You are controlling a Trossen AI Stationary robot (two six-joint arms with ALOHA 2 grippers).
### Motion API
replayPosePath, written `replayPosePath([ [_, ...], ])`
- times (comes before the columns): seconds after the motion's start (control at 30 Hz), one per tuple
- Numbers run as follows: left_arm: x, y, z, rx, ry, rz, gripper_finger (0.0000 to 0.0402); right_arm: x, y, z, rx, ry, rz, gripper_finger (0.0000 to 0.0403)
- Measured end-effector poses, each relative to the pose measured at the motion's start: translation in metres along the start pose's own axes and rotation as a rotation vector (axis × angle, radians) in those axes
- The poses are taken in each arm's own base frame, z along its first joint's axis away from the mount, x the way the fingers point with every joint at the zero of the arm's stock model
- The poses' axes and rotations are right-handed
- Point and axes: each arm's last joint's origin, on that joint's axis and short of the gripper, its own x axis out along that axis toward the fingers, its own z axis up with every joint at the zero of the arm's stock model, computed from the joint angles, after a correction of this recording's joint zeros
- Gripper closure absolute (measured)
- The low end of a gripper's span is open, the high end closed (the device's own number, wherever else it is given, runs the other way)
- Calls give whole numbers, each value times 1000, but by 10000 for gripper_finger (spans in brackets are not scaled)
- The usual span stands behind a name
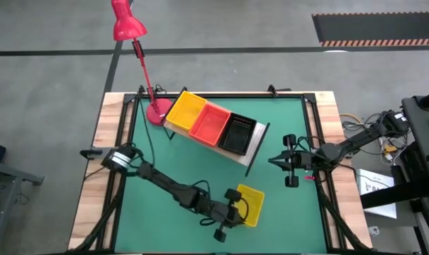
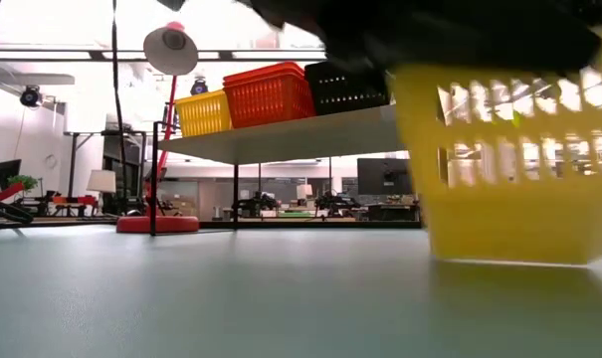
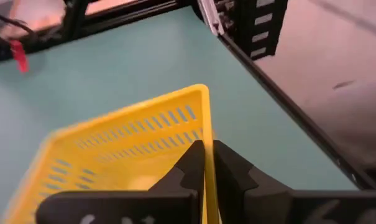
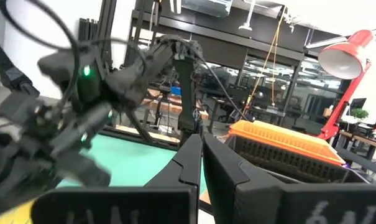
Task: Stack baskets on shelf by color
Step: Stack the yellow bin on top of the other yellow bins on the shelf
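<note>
A lone yellow mesh basket [image 1: 252, 206] sits at the table's near right, with my left gripper [image 1: 240, 202] shut on its left wall. It fills the right of the low view [image 2: 509, 159] and the left wrist view [image 3: 125, 155]. The wooden shelf [image 1: 255, 150] stands slanted at the far middle. It carries yellow, red-orange and black baskets [image 1: 237, 133], side by side. My right gripper [image 1: 279, 161] waits shut over the mat's right side, touching nothing, and points toward the shelf's right end. My left gripper [image 3: 205, 163] pinches the yellow basket's side wall at its top rim [image 3: 206, 127], near a corner, with one finger inside the basket and one outside. The fingers slant down from the table's left. The basket stays upright, its bottom low over the mat; whether it touches, I cannot tell.
A red desk lamp [image 1: 128, 23] leans over the far left corner, its round base [image 1: 157, 112] beside the shelf's left end. Green mat [image 1: 179, 163] lies open between the shelf and the left arm. Black frame bars [image 1: 320, 142] run along the table's edges.
</note>
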Motion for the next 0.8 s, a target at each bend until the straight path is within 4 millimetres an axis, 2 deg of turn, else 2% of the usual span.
replayPosePath([
  [0.3,-61,-17,40,202,72,67,399,0,1,3,-10,-48,66,394],
  [0.5,-108,-25,69,307,39,38,399,0,1,3,-2,-48,66,394],
  [0.7,-161,-25,98,358,-50,24,399,0,2,3,11,-43,68,394],
  [0.8,-187,-21,105,391,-46,18,399,0,2,2,13,-40,69,394],
])
